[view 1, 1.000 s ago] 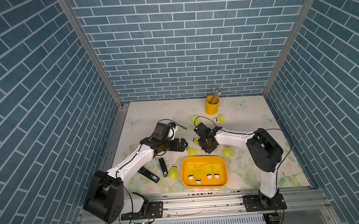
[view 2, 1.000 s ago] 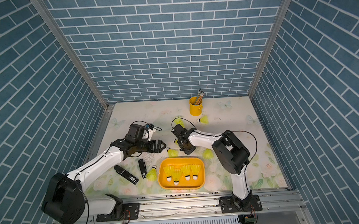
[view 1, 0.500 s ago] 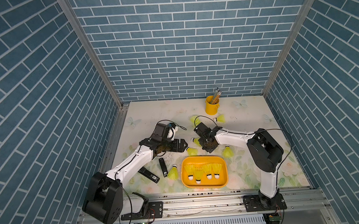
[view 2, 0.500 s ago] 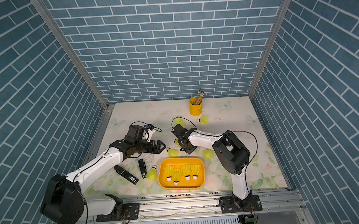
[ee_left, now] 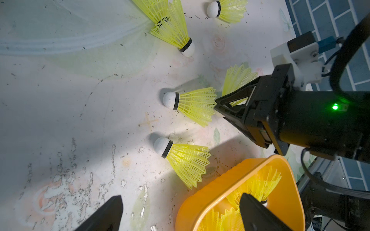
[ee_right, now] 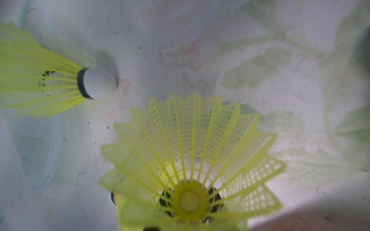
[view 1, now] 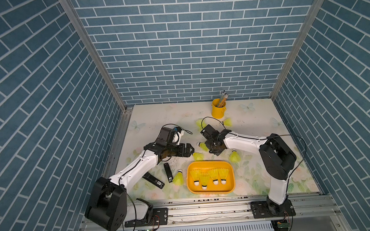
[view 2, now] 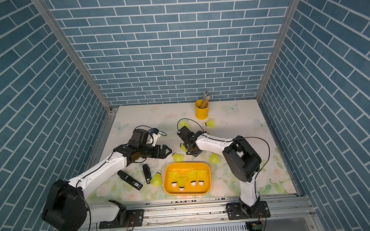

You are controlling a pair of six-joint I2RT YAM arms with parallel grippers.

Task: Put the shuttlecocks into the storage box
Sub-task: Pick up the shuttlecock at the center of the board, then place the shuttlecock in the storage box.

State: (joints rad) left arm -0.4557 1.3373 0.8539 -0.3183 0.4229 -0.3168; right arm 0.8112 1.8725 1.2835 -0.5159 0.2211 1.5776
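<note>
Fingers (ee_left: 238, 120) of the right gripper (ee_left: 217, 109) were clamped on a shuttlecock (ee_left: 238, 80) near the storage box (view 1: 209, 163); the left gripper (view 1: 190, 149) was spread, empty. Lifting clear over the rim was advised before release.

We find the counter (view 1: 256, 116) open at the back, from 10 to 11 o'clock and again at 1 to 2. At 12 the cup (view 1: 219, 110) and two shuttlecocks (view 1: 228, 122) stand in the way. Mid-counter is tight: two more lie between the left gripper (view 1: 192, 150) and right gripper (view 1: 213, 151). At the box's (view 1: 209, 162) 9 o'clock, two black bars (view 1: 168, 175) and a shuttlecock (view 1: 178, 178) crowd the side. Above the box is free.
</note>
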